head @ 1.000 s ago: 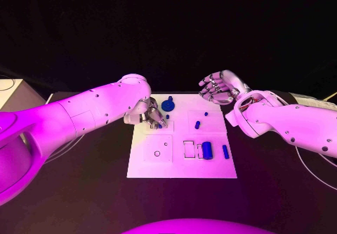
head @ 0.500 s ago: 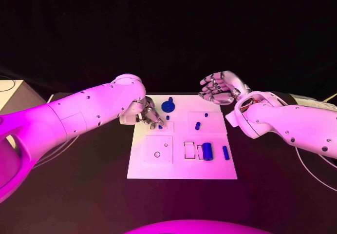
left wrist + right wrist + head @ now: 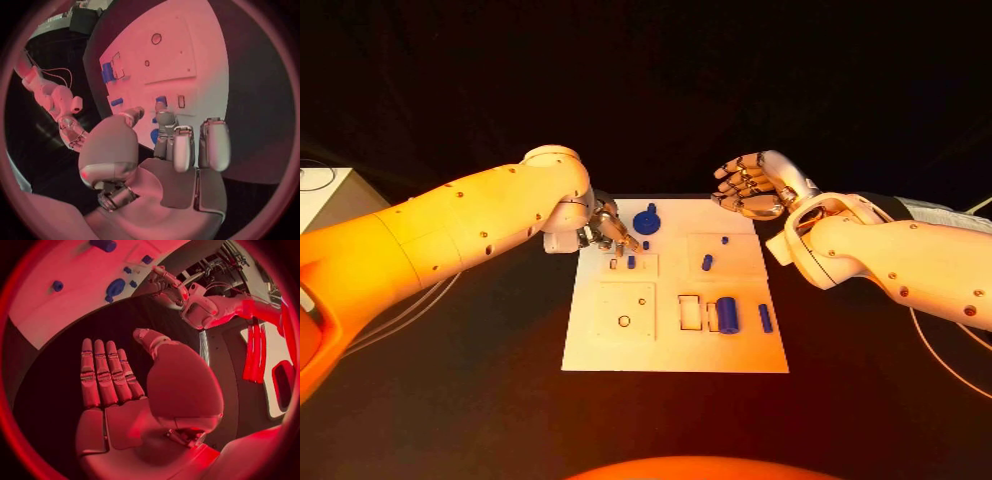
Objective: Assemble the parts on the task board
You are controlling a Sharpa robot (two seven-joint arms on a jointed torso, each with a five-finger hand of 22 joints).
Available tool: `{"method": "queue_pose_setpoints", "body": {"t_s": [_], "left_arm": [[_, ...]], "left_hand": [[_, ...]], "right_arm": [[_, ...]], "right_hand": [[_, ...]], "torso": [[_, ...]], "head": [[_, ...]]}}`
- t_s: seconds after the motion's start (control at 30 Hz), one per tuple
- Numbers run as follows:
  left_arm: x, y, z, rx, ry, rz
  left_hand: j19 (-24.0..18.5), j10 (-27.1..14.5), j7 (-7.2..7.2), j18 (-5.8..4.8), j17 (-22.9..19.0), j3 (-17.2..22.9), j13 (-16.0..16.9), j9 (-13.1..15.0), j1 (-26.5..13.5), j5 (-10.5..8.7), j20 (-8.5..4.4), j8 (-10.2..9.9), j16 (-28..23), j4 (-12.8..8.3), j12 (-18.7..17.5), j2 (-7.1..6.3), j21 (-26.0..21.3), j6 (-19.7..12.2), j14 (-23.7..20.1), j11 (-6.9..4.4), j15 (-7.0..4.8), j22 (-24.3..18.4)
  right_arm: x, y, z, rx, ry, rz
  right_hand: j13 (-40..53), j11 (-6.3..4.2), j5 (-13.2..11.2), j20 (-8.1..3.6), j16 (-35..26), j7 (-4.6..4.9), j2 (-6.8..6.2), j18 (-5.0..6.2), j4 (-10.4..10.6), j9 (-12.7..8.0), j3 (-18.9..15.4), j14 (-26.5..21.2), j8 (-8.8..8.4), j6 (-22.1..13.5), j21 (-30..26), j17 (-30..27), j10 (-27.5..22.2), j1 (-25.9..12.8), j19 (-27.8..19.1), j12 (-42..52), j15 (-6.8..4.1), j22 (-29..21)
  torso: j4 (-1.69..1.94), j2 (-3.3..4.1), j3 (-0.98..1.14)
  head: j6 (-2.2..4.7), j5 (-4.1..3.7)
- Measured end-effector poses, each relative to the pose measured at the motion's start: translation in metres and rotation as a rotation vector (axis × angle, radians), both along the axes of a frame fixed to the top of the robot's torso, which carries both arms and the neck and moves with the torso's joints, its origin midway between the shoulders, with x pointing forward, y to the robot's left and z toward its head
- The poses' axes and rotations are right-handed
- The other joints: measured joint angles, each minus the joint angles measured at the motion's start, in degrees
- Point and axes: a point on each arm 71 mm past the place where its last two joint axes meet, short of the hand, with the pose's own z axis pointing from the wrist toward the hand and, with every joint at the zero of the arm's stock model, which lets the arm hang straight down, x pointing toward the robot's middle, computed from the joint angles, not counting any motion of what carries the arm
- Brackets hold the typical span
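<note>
The white task board (image 3: 668,345) lies in the middle of the table. My left hand (image 3: 606,232) hovers at its far left corner, holding nothing, with fingers curled and fingertips (image 3: 164,116) just short of a small blue peg (image 3: 630,262) (image 3: 161,100). A blue gear-like part (image 3: 646,218) (image 3: 115,287) stands beside that hand. Other small pegs (image 3: 707,262) dot the board's middle. A thick blue cylinder (image 3: 726,313) (image 3: 107,72) and a slim blue bar (image 3: 763,317) lie near the right edge. My right hand (image 3: 754,185) (image 3: 109,385) is raised past the far right corner, palm bare.
A rectangular slot (image 3: 688,310) lies left of the cylinder, and a square recess with a small ring (image 3: 625,310) is on the board's left half. Black table (image 3: 459,380) surrounds the board. A pale box (image 3: 326,195) sits at the far left.
My left hand has drawn back a little towards the board's far edge, leaving the small blue peg a bit apart from its fingertips. My right hand has barely moved.
</note>
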Motion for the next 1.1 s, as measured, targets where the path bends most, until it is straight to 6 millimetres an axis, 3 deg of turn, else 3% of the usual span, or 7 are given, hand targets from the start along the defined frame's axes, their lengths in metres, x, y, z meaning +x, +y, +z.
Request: {"method": "queue_pose_setpoints", "body": {"t_s": [0.07,0.2,0.23,0.33,0.5,0.77,1.1], "left_arm": [[0.000,0.004,0.003,-0.019,-0.005,0.011],[0.002,0.015,0.013,-0.065,-0.019,0.043],[0.003,0.019,0.016,-0.080,-0.026,0.054],[0.007,0.028,0.025,-0.127,-0.056,0.091],[0.016,0.045,0.037,-0.200,-0.127,0.173],[0.032,0.062,0.043,-0.255,-0.234,0.274],[0.046,0.055,0.031,-0.226,-0.281,0.306]], "left_hand": [[-0.7,-1.4,0.23,0.00,0.0,1.8,-1.3,0.1,3.6,0.51,0.24,-0.3,0.0,-0.3,-1.0,0.60,-0.9,-1.2,0.2,0.16,0.17,0.0],[-2.9,-5.5,1.70,0.00,0.0,6.0,-5.8,-1.1,7.9,0.53,0.88,-2.8,-0.9,-0.2,-4.2,0.68,-3.6,-3.9,0.1,1.40,1.20,-2.4],[-3.5,-6.7,2.18,0.00,0.0,7.3,-7.0,-1.8,8.8,0.53,1.07,-3.6,-1.5,-0.2,-5.0,0.47,-4.4,-4.3,0.2,1.75,1.66,-3.3],[-7.3,-11.2,3.32,1.79,0.0,10.2,-11.0,-4.1,10.9,0.53,1.96,-6.4,-4.8,-0.5,-8.5,-0.03,-9.4,-6.7,0.1,2.97,2.78,-9.2],[-8.3,-12.9,4.50,1.79,0.0,10.9,-12.3,-8.4,12.7,0.10,2.70,-10.6,-5.8,-0.6,-10.0,-1.35,-11.0,-9.1,0.2,3.91,3.50,-10.7],[-6.2,-11.8,5.65,1.79,0.0,8.0,-12.5,-10.7,12.4,0.10,3.50,-11.7,-4.2,0.2,-9.8,-2.20,-8.9,-8.6,0.1,4.97,4.44,-8.2],[-5.9,-11.7,5.85,1.79,0.0,5.7,-12.5,-12.0,9.7,0.10,3.70,-12.1,-4.2,0.2,-9.3,-1.66,-8.8,-8.4,0.2,5.05,4.52,-7.8]], "right_arm": [[0.000,-0.001,0.000,0.001,0.000,-0.001],[0.000,-0.002,0.000,0.001,0.000,-0.004],[0.000,-0.003,0.000,0.001,0.000,-0.004],[0.000,-0.004,0.000,0.001,-0.002,-0.006],[0.001,-0.007,0.000,0.002,-0.004,-0.009],[0.002,-0.011,0.000,0.010,-0.002,-0.019],[0.000,-0.010,0.001,0.019,-0.003,-0.016]], "right_hand": [[-0.1,0.00,0.0,0.00,0.0,0.00,0.38,0.00,0.1,0.0,-0.2,0.0,0.00,0.0,0.0,-0.2,0.0,0.4,0.0,0.1,0.00,-0.2],[-0.4,0.00,0.0,0.00,0.0,0.00,0.76,0.00,0.1,0.0,-0.2,0.0,0.27,0.0,0.0,-0.8,0.0,0.8,0.0,0.6,0.00,-0.5],[-0.5,-0.11,0.0,0.00,0.0,0.01,0.98,0.00,0.1,0.0,-0.2,0.0,0.52,0.3,0.0,-1.0,0.1,1.0,0.0,0.7,0.00,-0.7],[-0.6,-0.52,0.0,-0.14,0.2,0.26,0.78,0.00,0.0,0.1,0.0,0.5,0.68,1.4,0.0,-1.5,0.5,1.4,0.1,1.0,-0.53,-0.9],[-0.7,-1.03,0.0,-0.62,0.2,0.52,0.81,0.00,0.0,0.1,1.0,1.0,0.91,2.6,0.0,-2.1,1.0,1.6,0.6,1.3,-0.65,-1.1],[-0.7,-1.03,0.0,-0.62,0.2,0.72,0.59,0.00,-0.2,0.1,1.1,1.3,0.91,2.8,0.0,-2.3,1.0,1.8,0.6,1.3,-0.82,-1.2],[-0.8,-1.03,0.0,-0.62,0.2,0.72,0.59,0.00,0.0,-0.1,1.3,1.3,0.90,2.8,0.0,-2.5,1.0,1.8,0.6,1.3,-0.82,-1.2]], "torso": [[0.01,0.01,0.00],[0.03,0.01,0.03],[0.03,0.01,0.03],[0.03,0.03,0.03],[0.00,0.06,0.03],[0.00,0.24,0.04],[-0.24,0.79,-0.07]], "head": [[0.07,0.00],[0.26,-0.01],[0.31,-0.04],[0.49,-0.05],[0.82,0.06],[1.38,0.29],[2.03,0.71]]}}
